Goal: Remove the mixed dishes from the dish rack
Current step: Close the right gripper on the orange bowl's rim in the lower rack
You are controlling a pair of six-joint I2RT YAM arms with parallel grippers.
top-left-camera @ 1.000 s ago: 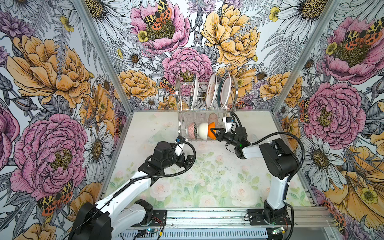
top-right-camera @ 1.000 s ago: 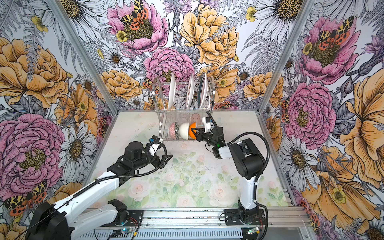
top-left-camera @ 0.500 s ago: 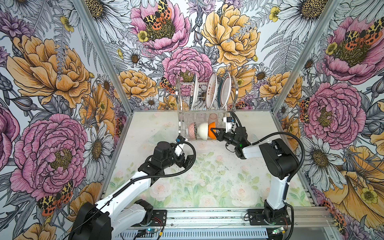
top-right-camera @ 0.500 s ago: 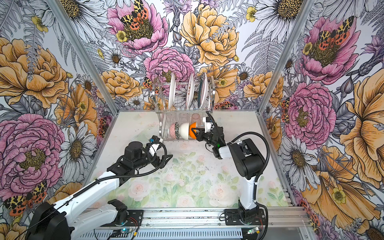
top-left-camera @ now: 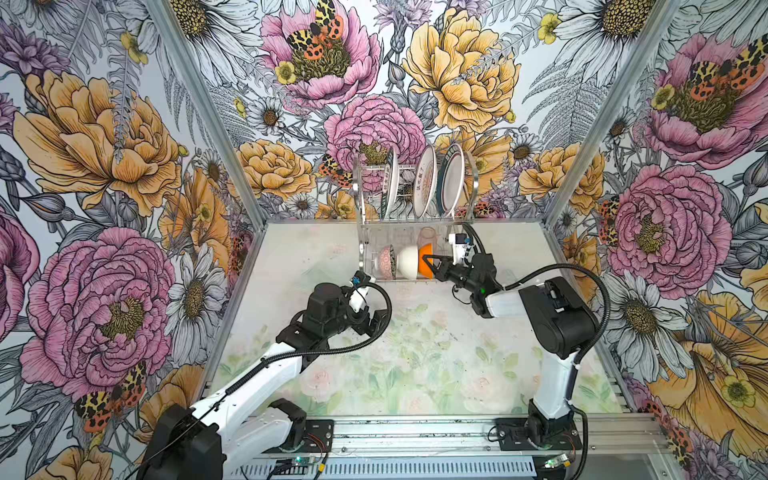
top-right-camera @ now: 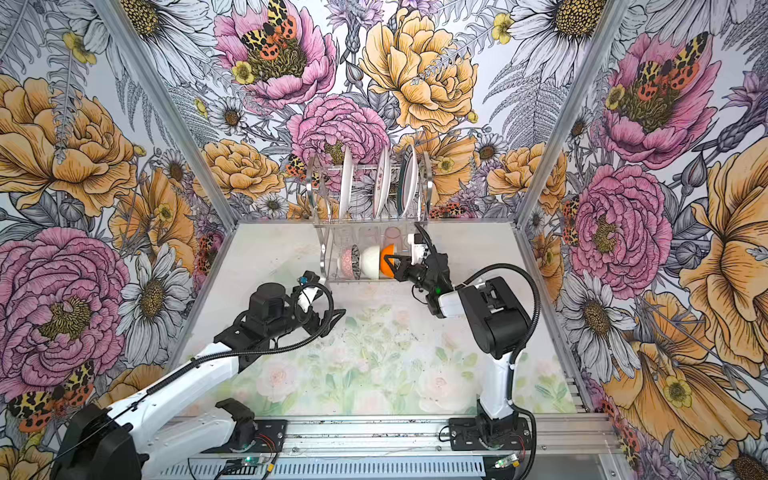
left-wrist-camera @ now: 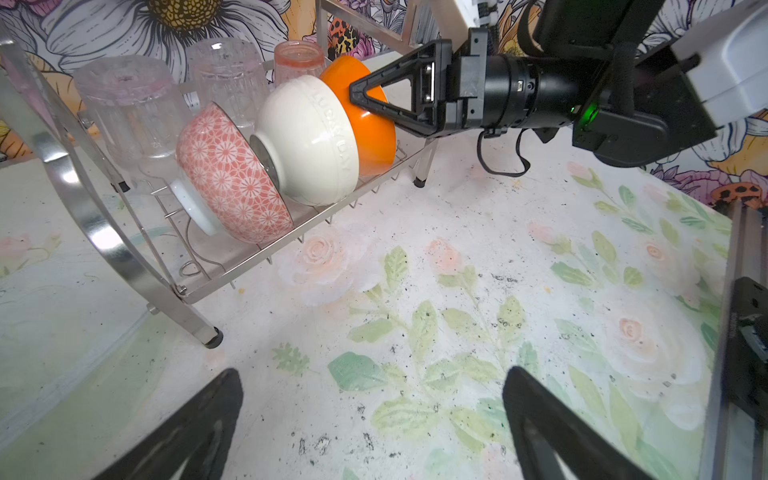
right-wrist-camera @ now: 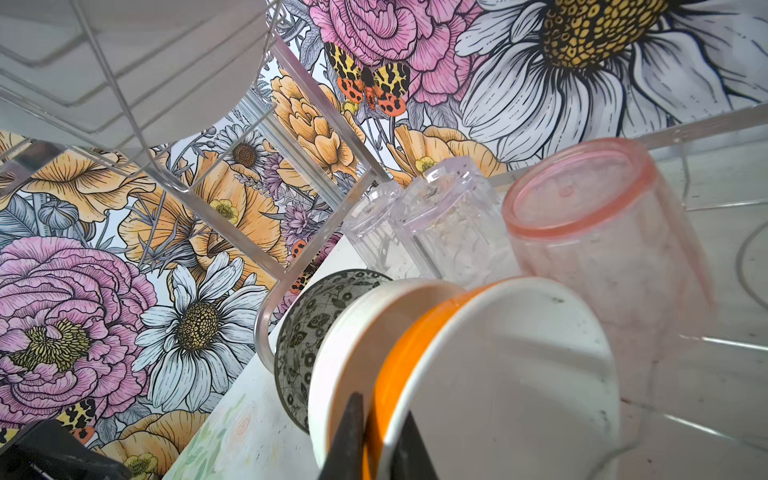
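The chrome dish rack stands at the back middle of the table. Three plates stand upright on its upper tier. On the lower tier a pink bowl, a cream bowl and an orange bowl lean on edge, nested. Clear cups and a pinkish cup stand upside down behind them. My right gripper is shut on the orange bowl's rim. My left gripper hangs open over the table in front of the rack, holding nothing.
Floral walls close in the table on three sides, with the back wall right behind the rack. The arm bases sit on a metal rail along the front edge. The right arm's forearm stretches beside the rack's right end.
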